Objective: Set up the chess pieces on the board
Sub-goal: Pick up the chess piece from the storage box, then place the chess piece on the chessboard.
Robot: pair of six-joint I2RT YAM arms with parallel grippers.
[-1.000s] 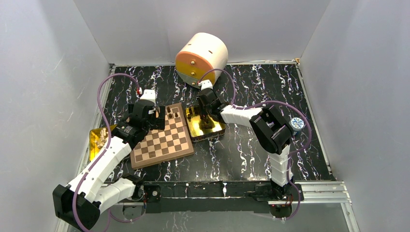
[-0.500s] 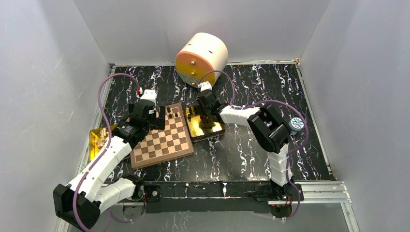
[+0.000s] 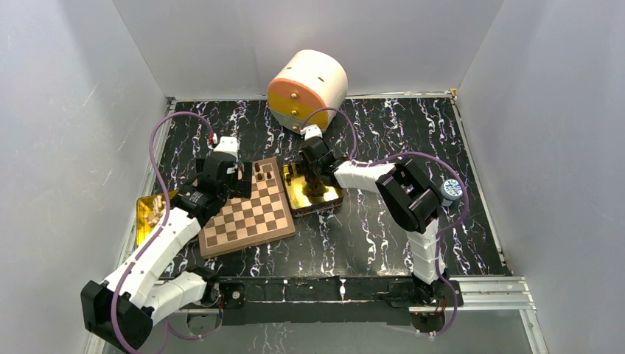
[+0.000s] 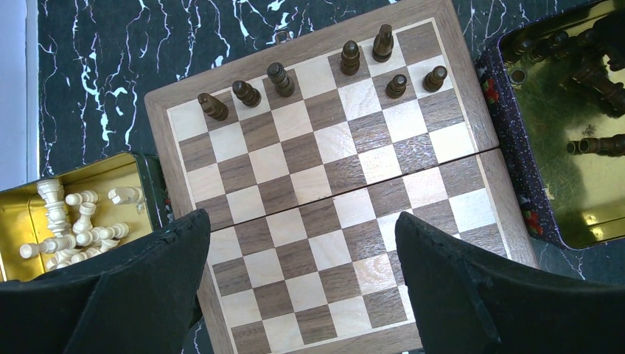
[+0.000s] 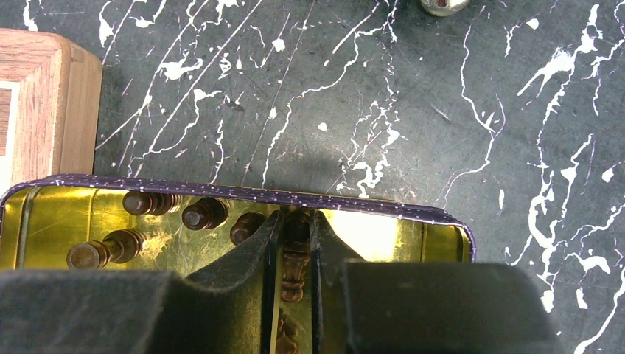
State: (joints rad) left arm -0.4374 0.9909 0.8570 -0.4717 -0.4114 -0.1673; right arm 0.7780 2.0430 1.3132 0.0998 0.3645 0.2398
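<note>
The wooden board [image 3: 248, 212] lies left of centre; it also fills the left wrist view [image 4: 332, 184]. Several dark brown chess pieces [image 4: 280, 79] stand along its far edge. My left gripper [image 4: 298, 287] hovers open and empty above the board's far squares. My right gripper [image 5: 295, 225] is down inside the gold tin [image 3: 312, 190], its fingers closed around a dark chess piece [image 5: 295, 254] lying between them. More dark pieces [image 5: 151, 203] lie loose in the tin [image 5: 221, 192].
A second gold tin [image 4: 18, 214] holding white pieces [image 4: 70, 221] sits left of the board. A round cream and orange object [image 3: 306, 88] stands at the back. A small blue-topped item [image 3: 451, 189] sits beside the right arm.
The right arm's elbow has shifted slightly left. The left arm has not moved.
</note>
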